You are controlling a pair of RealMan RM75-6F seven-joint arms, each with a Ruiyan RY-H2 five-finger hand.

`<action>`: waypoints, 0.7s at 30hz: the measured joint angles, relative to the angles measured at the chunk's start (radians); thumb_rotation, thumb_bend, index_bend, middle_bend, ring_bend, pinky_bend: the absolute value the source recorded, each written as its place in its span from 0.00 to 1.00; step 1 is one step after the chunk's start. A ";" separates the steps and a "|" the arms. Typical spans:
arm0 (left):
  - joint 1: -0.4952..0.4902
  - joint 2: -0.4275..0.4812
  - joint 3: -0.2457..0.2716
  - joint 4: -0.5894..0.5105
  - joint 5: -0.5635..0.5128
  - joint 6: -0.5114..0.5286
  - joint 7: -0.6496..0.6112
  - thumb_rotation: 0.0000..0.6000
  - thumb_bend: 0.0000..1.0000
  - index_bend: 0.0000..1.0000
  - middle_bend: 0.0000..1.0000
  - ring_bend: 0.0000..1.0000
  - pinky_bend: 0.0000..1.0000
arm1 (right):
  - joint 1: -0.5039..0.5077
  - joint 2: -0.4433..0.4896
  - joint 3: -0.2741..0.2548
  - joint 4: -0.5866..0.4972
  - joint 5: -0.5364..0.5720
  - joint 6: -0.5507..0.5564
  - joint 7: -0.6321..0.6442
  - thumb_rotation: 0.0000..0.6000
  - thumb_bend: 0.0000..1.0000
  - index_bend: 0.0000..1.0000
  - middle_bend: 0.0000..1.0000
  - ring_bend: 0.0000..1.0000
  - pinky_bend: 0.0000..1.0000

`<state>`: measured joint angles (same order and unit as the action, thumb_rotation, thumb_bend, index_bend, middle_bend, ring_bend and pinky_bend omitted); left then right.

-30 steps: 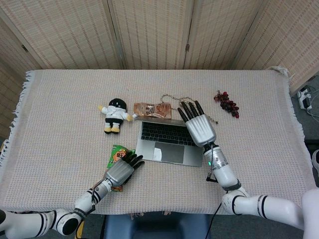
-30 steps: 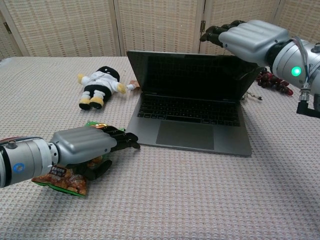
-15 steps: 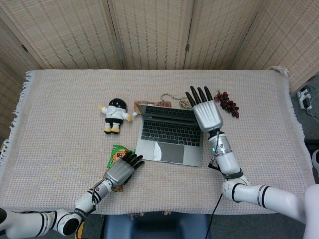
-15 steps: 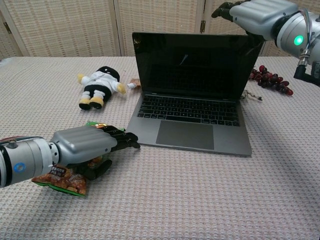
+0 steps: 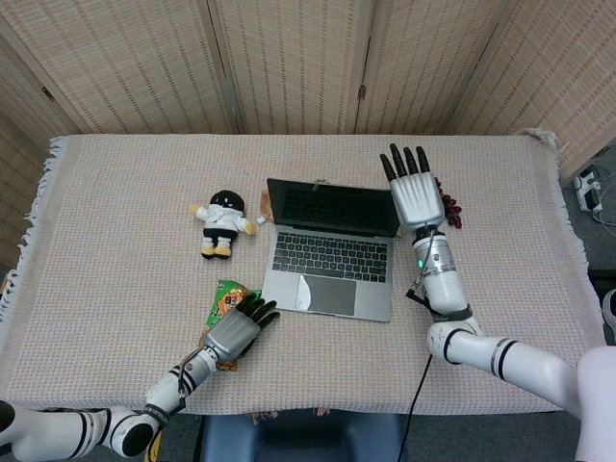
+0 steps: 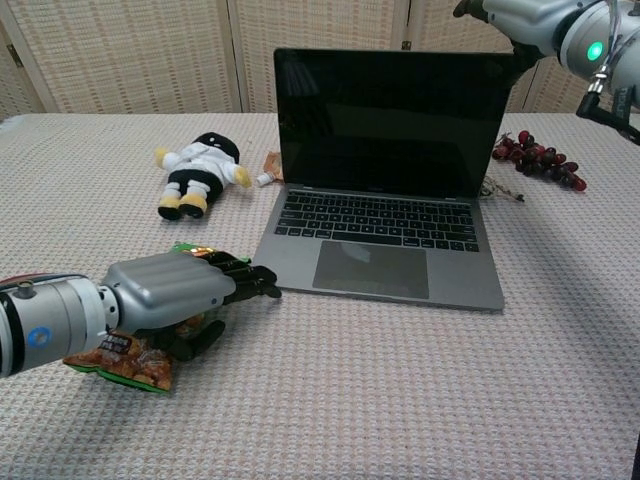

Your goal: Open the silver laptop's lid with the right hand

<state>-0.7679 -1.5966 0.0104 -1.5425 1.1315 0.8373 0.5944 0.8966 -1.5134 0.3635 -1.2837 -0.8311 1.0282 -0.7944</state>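
The silver laptop (image 5: 332,258) stands open in the middle of the table, its dark screen (image 6: 385,122) about upright over the keyboard. My right hand (image 5: 416,195) is at the lid's top right corner with its fingers stretched out and apart, touching the lid's upper edge. In the chest view only part of the right hand (image 6: 528,18) shows, at the top right behind the corner. My left hand (image 5: 234,332) lies flat on a green snack packet (image 5: 227,297) near the front left, its fingertips right by the laptop's front left corner; the left hand (image 6: 165,292) holds nothing.
A small plush doll (image 5: 222,219) lies left of the laptop. A bunch of dark grapes (image 6: 540,160) sits to the right, behind my right hand. A brown packet (image 6: 272,160) peeks out at the lid's back left. A folding screen (image 5: 289,58) backs the table.
The lid has swung from a forward tilt to about upright. My right hand has moved away and up with its top edge. The left hand has not moved.
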 measured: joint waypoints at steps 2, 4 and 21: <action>-0.001 0.001 0.001 -0.001 -0.003 0.001 0.002 1.00 0.79 0.04 0.07 0.00 0.00 | 0.012 -0.004 0.004 0.027 0.020 -0.009 -0.002 1.00 0.60 0.00 0.00 0.00 0.00; -0.002 0.002 0.002 -0.003 -0.005 0.003 0.004 1.00 0.79 0.04 0.07 0.00 0.00 | 0.023 -0.009 0.005 0.051 0.035 -0.017 -0.007 1.00 0.60 0.00 0.00 0.00 0.00; 0.011 0.014 0.011 -0.025 0.059 0.051 -0.048 1.00 0.79 0.07 0.09 0.00 0.00 | 0.056 -0.009 -0.008 0.066 0.074 -0.022 -0.006 1.00 0.60 0.00 0.00 0.00 0.00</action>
<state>-0.7569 -1.5823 0.0216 -1.5676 1.1909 0.8881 0.5466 0.9530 -1.5221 0.3551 -1.2176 -0.7571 1.0063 -0.8006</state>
